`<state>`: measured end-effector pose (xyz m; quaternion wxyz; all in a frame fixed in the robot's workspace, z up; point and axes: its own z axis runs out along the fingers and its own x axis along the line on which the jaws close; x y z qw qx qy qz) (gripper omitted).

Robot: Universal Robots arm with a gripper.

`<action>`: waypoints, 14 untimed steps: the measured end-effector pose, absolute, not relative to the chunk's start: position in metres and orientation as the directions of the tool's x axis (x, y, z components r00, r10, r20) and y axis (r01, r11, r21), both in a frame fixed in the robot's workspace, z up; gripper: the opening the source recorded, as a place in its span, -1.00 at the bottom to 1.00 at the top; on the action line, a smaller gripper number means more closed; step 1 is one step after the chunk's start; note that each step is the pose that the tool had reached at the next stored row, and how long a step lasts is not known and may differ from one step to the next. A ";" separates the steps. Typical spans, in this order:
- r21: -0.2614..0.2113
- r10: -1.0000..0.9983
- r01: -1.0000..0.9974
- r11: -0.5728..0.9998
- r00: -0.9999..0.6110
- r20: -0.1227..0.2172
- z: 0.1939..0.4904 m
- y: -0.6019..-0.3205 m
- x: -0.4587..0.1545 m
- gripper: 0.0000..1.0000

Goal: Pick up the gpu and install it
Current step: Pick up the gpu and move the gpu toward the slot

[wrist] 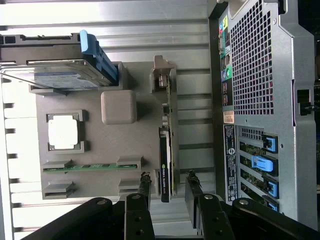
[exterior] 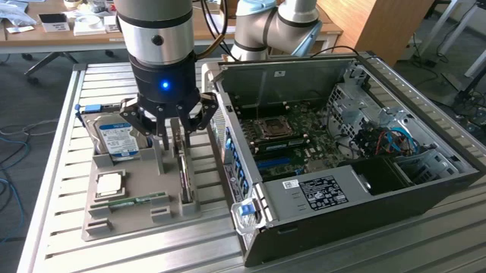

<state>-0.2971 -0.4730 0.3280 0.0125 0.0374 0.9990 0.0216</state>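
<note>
The gpu [exterior: 184, 173] stands on its long edge in a slot of the grey parts tray [exterior: 140, 176], between the tray's other parts and the computer case. In the wrist view the gpu [wrist: 166, 155] shows edge-on as a thin green board with a black shroud. My gripper [exterior: 173, 143] hangs directly over its upper edge. The gripper [wrist: 168, 187] is open, with one finger on each side of the card's near end and a gap showing on both sides. Nothing is held.
The tray [wrist: 100, 145] also carries a hard drive [exterior: 118, 139] with a blue-white label, a square processor [exterior: 110, 183] and a memory stick [exterior: 140, 200]. The open computer case [exterior: 425, 187] lies at the exterior view's right, its motherboard [exterior: 296, 133] exposed. Everything rests on a slatted metal table [exterior: 68, 244].
</note>
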 end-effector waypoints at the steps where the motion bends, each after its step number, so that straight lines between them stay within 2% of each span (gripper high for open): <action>1: 0.044 0.075 0.074 0.996 -0.997 -0.023 0.328 -0.473 -0.297 -0.17; 14: 0.044 0.075 0.074 0.996 -0.997 -0.023 0.318 -0.473 -0.297 -0.17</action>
